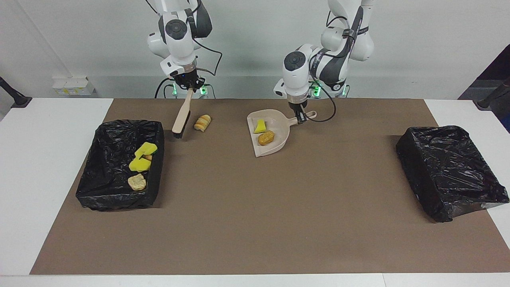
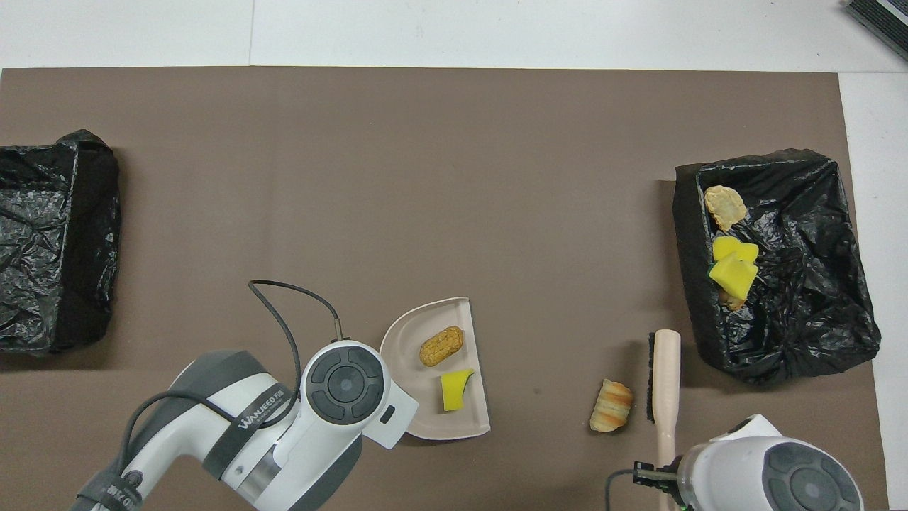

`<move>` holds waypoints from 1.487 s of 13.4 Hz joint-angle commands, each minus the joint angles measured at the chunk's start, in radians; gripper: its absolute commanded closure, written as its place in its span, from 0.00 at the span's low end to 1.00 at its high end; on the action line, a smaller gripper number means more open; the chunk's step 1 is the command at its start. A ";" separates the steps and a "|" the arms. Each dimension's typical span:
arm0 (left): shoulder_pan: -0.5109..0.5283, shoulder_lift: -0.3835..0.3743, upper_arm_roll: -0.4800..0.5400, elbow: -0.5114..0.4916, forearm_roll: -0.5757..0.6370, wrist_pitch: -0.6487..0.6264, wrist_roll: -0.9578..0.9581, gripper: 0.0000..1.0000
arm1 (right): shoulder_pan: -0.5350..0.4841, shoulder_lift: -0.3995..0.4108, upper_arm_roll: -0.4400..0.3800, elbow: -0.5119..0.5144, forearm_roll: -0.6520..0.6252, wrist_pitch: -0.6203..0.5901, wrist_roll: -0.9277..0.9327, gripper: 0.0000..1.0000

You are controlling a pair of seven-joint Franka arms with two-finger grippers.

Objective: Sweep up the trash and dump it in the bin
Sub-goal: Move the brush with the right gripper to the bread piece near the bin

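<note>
Trash: two scraps [image 1: 264, 132] in dustpan [image 1: 275, 149], handle clamped by left gripper [image 1: 299, 115]; one roll [image 1: 202, 122] beside brush [image 1: 181, 117], held by right gripper [image 1: 190, 87], near robots' edge; four pieces [image 1: 142, 161] in bin [image 1: 103, 191] at right arm's end.

One camera looked down from high across the worktop [image 1: 255, 239], facing both arms from a distance. The other hung steeply above the robots' end, looking forward. Both framed the brown mat [image 2: 425, 177] and dustpan [image 1: 275, 145].
</note>
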 commanded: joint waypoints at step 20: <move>-0.059 -0.017 -0.004 -0.023 0.005 -0.024 -0.149 1.00 | 0.033 0.428 0.332 0.263 0.512 0.389 0.185 1.00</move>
